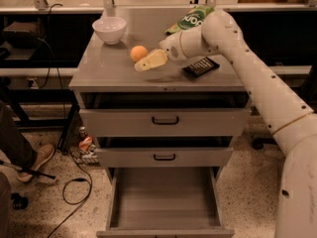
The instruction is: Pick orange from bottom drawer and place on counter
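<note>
The orange point(138, 52) rests on the counter point(111, 71), left of centre. My gripper point(144, 63) is low over the counter just in front of and right of the orange, open, with its cream fingers point(152, 60) beside the fruit and not gripping it. The bottom drawer point(163, 197) is pulled out below, and its grey tray shows nothing inside.
A white bowl point(109, 29) stands at the counter's back left. A green chip bag point(190, 18) lies at the back, behind my arm. A black flat object point(200, 67) lies at the right. The two upper drawers point(165, 120) are slightly ajar. Cables and a person's shoe point(37, 160) are on the floor at the left.
</note>
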Tool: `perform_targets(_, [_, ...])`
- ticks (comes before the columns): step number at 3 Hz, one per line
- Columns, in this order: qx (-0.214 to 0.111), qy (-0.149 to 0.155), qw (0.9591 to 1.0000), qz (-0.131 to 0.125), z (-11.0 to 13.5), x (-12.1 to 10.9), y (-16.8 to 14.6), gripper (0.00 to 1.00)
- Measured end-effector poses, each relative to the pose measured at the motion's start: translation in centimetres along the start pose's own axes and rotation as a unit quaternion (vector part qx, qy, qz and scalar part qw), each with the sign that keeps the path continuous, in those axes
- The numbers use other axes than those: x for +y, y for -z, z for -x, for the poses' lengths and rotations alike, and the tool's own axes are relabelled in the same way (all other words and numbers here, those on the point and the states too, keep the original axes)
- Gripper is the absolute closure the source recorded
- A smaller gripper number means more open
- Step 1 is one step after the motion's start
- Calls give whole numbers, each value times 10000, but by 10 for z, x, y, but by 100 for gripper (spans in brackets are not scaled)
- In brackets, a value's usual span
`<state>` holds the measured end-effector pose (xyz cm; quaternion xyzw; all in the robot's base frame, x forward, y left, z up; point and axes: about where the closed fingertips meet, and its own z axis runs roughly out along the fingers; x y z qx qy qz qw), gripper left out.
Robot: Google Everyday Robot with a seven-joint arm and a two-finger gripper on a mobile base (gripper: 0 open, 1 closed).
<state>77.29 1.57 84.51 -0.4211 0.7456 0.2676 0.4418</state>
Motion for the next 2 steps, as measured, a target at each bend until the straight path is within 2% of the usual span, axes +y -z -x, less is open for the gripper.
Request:
perform_targets(1, [-367, -199, 9991, -93, -2, -10, 22, 0])
perform_targets(2, [-636, -293, 9966, -445, -3, -22, 58, 0])
